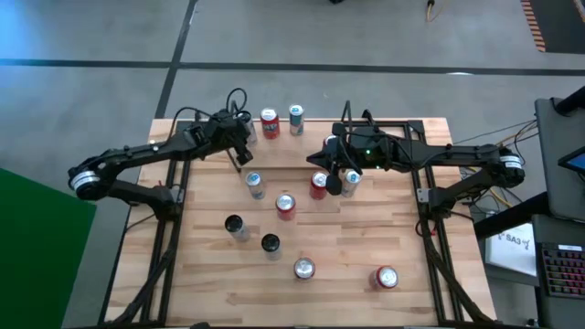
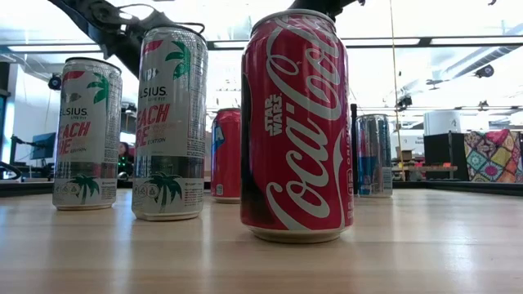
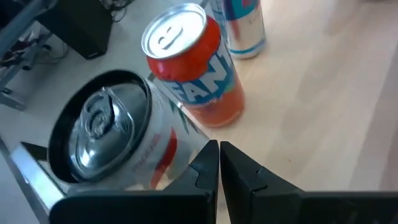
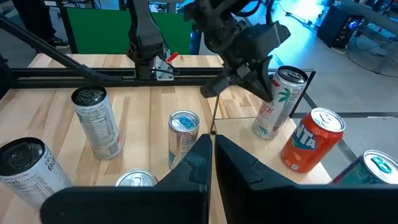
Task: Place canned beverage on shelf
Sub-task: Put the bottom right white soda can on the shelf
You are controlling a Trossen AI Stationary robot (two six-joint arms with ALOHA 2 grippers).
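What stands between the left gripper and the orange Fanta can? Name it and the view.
A tall white palm-print can stands between the left gripper and the Fanta can. The left wrist view shows it.

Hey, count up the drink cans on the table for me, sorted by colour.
Red cans: 4
Orange can: 1
White Celsius cans: 3
Blue-and-silver cans: 3
Total: 11
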